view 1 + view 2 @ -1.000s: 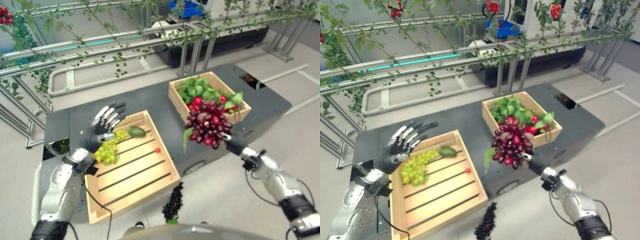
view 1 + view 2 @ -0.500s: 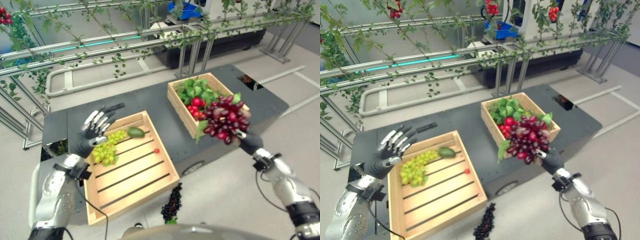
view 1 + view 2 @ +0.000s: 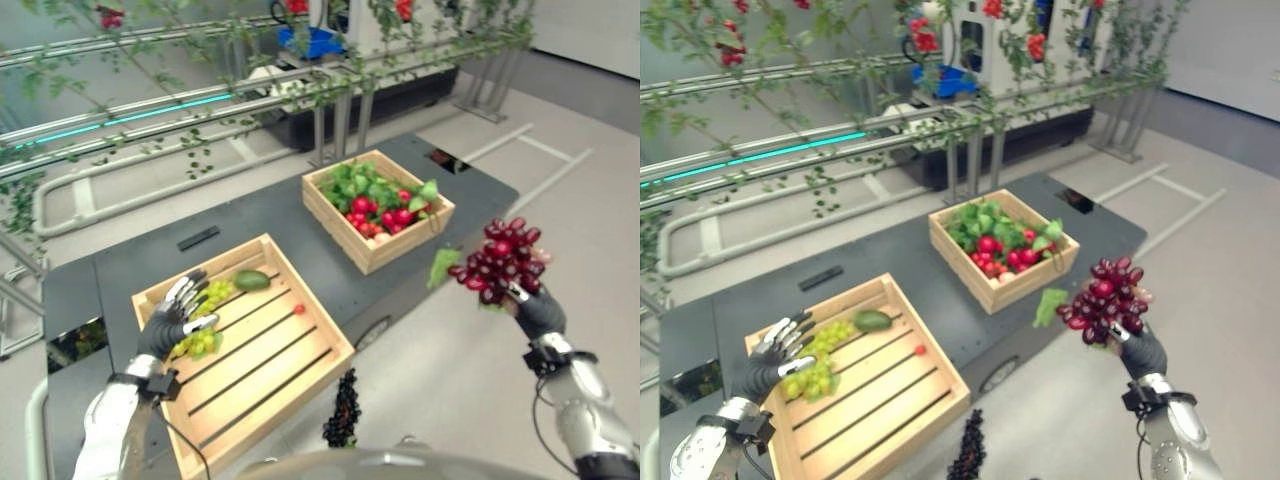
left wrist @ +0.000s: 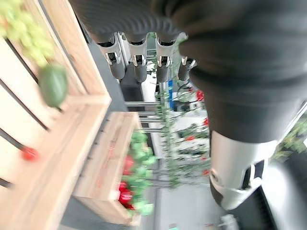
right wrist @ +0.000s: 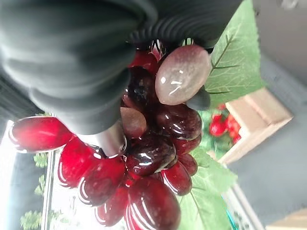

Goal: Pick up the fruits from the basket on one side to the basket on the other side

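Dark grape bunch [image 3: 342, 410] is lying on the floor nearest the camera, just off the front edge of the slatted crate [image 3: 300, 365]. Right hand [image 3: 537, 312] is gripping the red grape bunch [image 3: 500, 262] from underneath, fingers curled round the stem end, holding it up in the air well to the right of the slatted crate and out past the black platform [image 3: 300, 250], over the floor. A green leaf [image 3: 441, 266] is hanging off the bunch's side. Left hand [image 3: 172, 322] is hovering over the slatted crate's left part, fingers spread and straight, grasping nothing, right above the green grapes [image 3: 200, 340]. Also lying in that crate: an avocado [image 3: 251, 280] near the far rim and a small red fruit [image 3: 298, 309] by the right rim. Further back, beyond the slatted crate, the leafy crate [image 3: 345, 225] is holding red fruits [image 3: 385, 212] and green leaves.

Handling, judged: the bunch is looking light but floppy, its berries glossy, slick and liable to pop off or bruise if squeezed. Best hold is probably the stem or the cluster's core, not the outer berries
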